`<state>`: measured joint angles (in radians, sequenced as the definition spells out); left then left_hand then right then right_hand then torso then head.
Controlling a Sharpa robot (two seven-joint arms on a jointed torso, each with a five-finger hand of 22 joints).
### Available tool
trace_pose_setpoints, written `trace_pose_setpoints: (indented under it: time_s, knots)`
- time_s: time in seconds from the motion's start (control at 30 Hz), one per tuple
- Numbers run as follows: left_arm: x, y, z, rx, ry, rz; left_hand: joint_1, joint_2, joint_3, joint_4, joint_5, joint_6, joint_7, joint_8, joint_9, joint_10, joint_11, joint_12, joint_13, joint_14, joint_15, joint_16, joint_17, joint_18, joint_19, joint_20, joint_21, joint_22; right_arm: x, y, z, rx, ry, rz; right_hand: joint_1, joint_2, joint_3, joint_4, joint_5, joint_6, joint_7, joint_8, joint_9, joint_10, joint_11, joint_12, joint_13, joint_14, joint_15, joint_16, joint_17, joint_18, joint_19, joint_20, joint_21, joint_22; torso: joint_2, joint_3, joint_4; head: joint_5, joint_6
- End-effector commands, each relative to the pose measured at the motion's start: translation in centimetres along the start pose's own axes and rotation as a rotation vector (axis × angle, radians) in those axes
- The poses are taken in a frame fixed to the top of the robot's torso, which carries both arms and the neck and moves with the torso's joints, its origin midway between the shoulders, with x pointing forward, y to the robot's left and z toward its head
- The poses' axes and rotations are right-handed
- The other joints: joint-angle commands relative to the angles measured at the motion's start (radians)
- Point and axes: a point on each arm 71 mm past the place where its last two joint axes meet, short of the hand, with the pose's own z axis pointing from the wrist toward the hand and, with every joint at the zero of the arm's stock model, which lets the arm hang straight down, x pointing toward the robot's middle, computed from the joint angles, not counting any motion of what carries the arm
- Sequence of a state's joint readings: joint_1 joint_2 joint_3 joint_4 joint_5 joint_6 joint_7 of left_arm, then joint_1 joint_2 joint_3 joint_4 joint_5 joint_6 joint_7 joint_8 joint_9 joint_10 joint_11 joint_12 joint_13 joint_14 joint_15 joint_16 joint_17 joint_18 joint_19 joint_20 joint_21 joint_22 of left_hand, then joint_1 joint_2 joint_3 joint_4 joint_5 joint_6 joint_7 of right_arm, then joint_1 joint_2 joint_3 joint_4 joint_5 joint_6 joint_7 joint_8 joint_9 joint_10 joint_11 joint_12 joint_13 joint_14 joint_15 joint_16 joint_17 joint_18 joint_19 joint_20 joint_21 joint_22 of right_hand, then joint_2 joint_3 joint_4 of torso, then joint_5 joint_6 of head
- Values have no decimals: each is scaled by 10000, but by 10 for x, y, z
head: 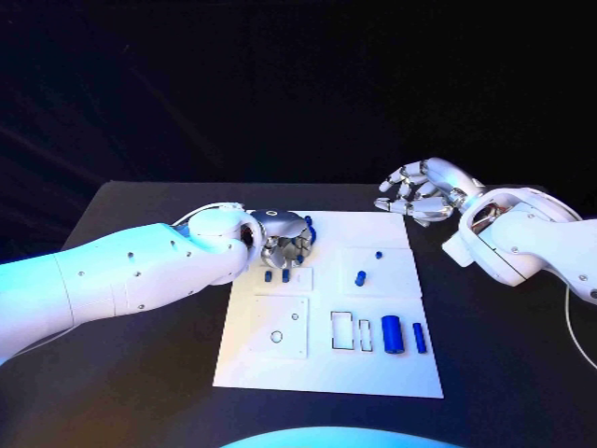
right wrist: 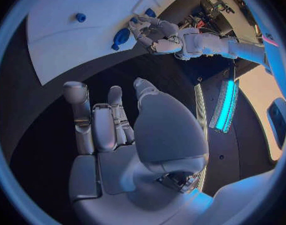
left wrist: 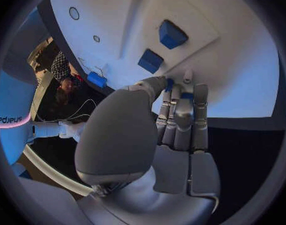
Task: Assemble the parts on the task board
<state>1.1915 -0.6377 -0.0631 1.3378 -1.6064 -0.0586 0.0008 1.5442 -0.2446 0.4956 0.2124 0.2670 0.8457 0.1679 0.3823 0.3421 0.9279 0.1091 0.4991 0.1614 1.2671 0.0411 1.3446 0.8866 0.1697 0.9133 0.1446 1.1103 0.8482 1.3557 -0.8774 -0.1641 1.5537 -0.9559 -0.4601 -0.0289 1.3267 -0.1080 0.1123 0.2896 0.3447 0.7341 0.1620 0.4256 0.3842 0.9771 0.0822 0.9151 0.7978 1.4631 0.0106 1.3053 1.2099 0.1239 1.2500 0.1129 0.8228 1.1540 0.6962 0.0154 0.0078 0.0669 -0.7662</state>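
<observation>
Black table [head: 137,215] carries my task board [head: 380,373]. My left hand [head: 285,245] fingers pinch a blue part [left wrist: 169,84] at its far edge; two pegs [head: 277,275] stand just beyond the fingertips. Loose cylinders [head: 404,334] remain; my right hand [head: 420,191] idles, fingers released. Early going, I judge.

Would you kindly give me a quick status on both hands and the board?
Left hand down on the task board, fingers at a blue part. Right hand open, off the board's far right corner. Nothing blocking.
</observation>
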Motion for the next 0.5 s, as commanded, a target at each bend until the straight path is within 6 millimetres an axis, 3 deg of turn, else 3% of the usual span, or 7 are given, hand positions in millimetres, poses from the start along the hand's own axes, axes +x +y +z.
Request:
trace_pose_setpoints:
  time_s: [0.03, 0.23, 0.5]
  knots:
    - [0, -2, 1, 118, 48, -71, -71, 12, 24, -59, -37, 62, -17, -47, -11, 77, 9, -46, -11, 61, 9, 68, 8, -16, 56, -2, 51, 8, 2, 1, 0, -76, 163, -33, 18, -31, 51, 12, 28, 14, 28, 58, -9, -24, -18, -41, -8, 2, -64, -47, -7, 161, -53, -26, -31, -8, -3, 2, -2, 11, 0]
    - [0, -2, 1, 108, 63, -69, -110, 83, 69, -127, -66, 202, -62, -21, 3, 228, -38, -43, -7, 134, -24, 155, 93, -37, 163, -14, 178, 163, 2, 1, 0, -71, 181, -33, 10, -26, 56, 13, 26, 21, 25, 66, -12, -13, -20, -47, -24, 9, -66, -45, 5, 156, -35, -28, -18, -1, -2, 4, -1, 0, 10]
    - [-1, -1, 1, 68, -65, -34, -96, 399, 203, -517, -87, 944, -251, 166, 122, 984, -304, -36, 66, 676, -260, 514, 791, -178, 859, -191, 795, 952, 2, 1, 0, -64, 182, -33, 10, -26, 56, 13, 26, 21, 25, 66, -12, -13, -20, -47, -24, 9, -66, -45, 5, 156, -35, -28, -18, -1, -1, 1, -1, 4, 11]
